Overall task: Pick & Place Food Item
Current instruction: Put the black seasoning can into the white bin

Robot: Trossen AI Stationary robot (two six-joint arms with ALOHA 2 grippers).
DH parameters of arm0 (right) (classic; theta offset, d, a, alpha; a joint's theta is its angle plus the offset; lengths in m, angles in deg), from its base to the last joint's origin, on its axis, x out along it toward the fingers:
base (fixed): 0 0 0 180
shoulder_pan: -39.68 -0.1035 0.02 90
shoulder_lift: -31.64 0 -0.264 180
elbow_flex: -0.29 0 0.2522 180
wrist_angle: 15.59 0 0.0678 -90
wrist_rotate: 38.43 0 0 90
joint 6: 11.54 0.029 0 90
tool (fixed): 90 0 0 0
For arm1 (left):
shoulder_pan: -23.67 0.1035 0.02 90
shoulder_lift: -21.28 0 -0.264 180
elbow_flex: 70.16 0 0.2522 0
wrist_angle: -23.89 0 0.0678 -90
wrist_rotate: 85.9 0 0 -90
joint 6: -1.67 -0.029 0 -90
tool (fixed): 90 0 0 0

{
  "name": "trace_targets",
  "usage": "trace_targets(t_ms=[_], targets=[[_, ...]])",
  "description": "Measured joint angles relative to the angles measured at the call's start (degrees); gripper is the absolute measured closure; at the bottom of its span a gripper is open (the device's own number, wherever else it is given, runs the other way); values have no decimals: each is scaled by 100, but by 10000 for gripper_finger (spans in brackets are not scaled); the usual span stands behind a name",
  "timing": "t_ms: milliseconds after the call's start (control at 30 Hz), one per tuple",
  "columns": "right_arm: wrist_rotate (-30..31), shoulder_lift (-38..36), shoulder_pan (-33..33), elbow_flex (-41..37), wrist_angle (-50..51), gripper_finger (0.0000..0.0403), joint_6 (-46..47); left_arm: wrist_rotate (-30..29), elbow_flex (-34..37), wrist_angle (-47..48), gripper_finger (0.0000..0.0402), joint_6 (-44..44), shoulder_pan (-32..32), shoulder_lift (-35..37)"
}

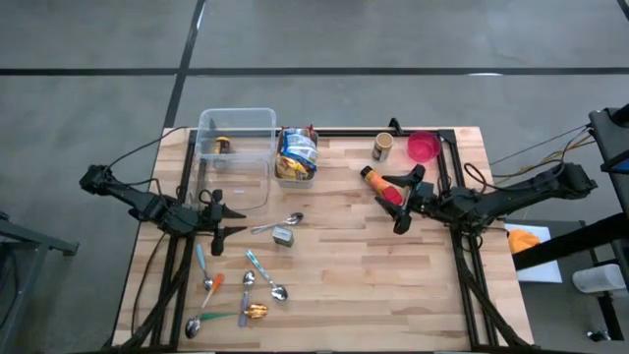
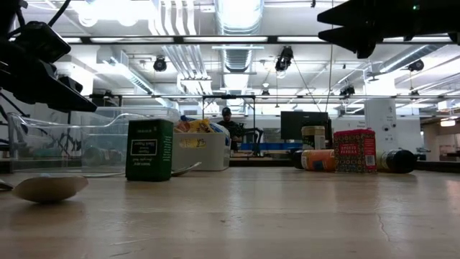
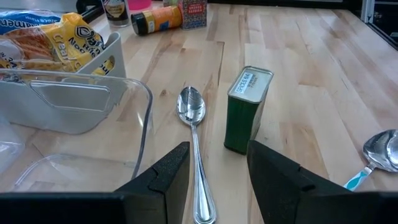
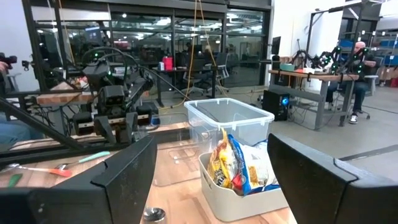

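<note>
A green tin stands upright on its base on the wooden table, beside a steel spoon that lies flat. My left gripper is open at the table's left, low over the wood, its fingers pointing at the spoon and tin a short way off. My right gripper is open at the right, raised over a red box, with nothing between its fingers. A white bin of snack bags stands at the back.
A clear plastic container sits back left beside the white bin. An orange bottle lies by the red box; a jar and a pink bowl stand back right. Several spoons lie front left. Bare wood spans the front right.
</note>
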Motion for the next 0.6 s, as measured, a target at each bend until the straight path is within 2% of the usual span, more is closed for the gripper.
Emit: trace_targets(t_ms=[33, 200, 267, 367, 600], targets=[[0, -2, 0, 0, -6, 99, 2, -26, 2, -62, 238, 91, -1, 0], [0, -2, 0, 0, -6, 99, 2, -345, 1, -1007, 238, 2097, 2, 13], [0, -2, 2, 0, 0, 99, 2, -391, -101, -1008, 238, 2211, 18, -13], [0, -2, 2, 0, -3, 99, 2, -108, -351, -930, 238, 2209, 18, -263], [2, -2, 2, 0, 11, 99, 0, -227, -1463, -320, 238, 2119, 38, -1926]])
